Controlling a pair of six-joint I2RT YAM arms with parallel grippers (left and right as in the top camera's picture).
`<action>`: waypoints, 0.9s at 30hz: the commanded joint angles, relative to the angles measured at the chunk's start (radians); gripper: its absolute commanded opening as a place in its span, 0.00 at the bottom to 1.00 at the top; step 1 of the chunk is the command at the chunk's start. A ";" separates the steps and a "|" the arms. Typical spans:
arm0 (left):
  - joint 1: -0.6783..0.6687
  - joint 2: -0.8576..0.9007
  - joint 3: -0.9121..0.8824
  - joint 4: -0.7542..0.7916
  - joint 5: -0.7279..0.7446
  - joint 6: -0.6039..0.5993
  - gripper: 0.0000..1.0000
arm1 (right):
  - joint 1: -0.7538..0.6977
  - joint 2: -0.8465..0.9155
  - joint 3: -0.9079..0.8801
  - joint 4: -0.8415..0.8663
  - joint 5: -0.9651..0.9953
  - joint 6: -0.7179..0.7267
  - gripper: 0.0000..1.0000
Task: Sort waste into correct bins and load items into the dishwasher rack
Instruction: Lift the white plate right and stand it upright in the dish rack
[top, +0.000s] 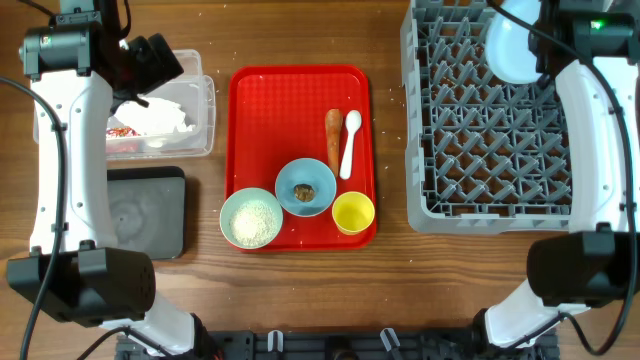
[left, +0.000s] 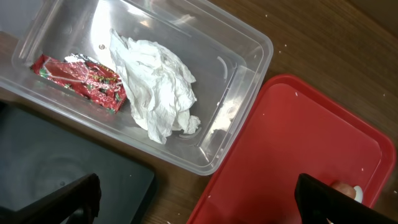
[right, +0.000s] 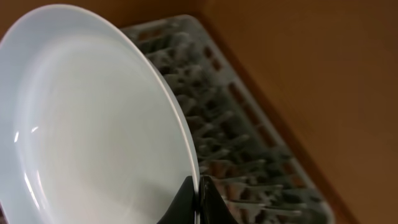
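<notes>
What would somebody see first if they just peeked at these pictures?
Probably the bright red tray in the middle, carrying two small bowls, a yellow cup, a white spoon and an orange stick. Next, the big pale plate, pinched by its rim in the right tool over the far end of the grey rack on the right. On the left, a clear tub holds a crumpled napkin and a red wrapper.

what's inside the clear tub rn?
A crumpled white napkin and a red-and-white wrapper lie side by side in the clear tub. Whatever is under the napkin is covered, and the tub's left end runs out of the wrist view.
</notes>
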 joint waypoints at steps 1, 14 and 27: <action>-0.002 -0.008 0.001 0.007 -0.014 -0.013 1.00 | -0.040 0.039 -0.005 0.039 0.195 -0.127 0.04; -0.002 -0.008 0.001 0.018 -0.013 -0.013 1.00 | -0.156 0.143 -0.006 0.074 0.191 -0.256 0.04; -0.002 -0.008 0.001 0.018 -0.013 -0.013 1.00 | -0.180 0.206 -0.005 0.245 0.113 -0.507 0.04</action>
